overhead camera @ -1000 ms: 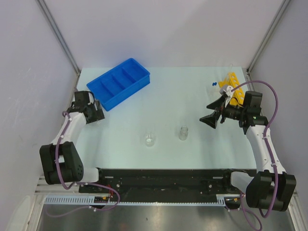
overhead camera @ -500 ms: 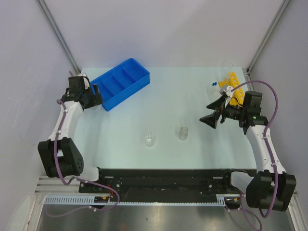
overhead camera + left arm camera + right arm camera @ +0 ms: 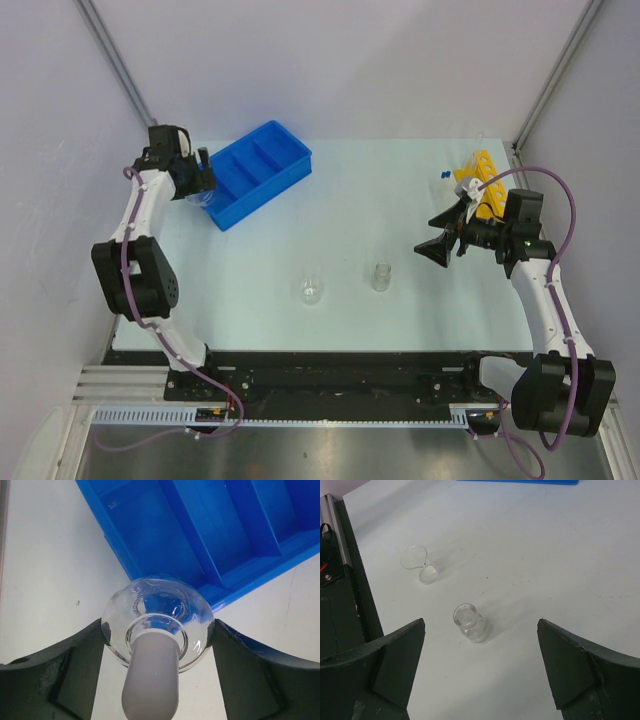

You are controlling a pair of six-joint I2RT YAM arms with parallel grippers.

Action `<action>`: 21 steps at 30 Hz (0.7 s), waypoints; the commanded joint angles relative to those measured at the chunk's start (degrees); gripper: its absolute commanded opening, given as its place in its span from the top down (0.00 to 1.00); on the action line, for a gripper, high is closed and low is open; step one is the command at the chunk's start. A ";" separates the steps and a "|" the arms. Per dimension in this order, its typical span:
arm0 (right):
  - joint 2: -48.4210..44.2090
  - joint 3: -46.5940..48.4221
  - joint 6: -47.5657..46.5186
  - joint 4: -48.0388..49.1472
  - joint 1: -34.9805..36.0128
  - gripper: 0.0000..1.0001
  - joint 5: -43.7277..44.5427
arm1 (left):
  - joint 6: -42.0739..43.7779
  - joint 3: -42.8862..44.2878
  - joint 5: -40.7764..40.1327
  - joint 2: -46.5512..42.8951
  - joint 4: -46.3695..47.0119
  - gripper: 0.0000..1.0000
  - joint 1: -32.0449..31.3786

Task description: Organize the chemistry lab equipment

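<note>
A: Left gripper [image 3: 158, 630]?
B: Clamped wide around a clear round flask [image 3: 157, 605], upper left, over the blue tray [image 3: 200, 540] edge.
A: Right gripper [image 3: 426, 234]?
B: Spread fully, empty, at right; vial [image 3: 469, 622] and beaker [image 3: 417, 560] lower centre.

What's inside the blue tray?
Nothing shows in the compartments of the blue tray that are in view. The left fingers and the round glass flask they hold cover part of its left end, so that bit is hidden.
</note>
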 commanded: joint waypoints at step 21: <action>1.31 0.28 -1.89 -0.11 0.66 0.00 0.92 | 13.74 21.62 2.50 18.80 -6.59 0.68 -1.67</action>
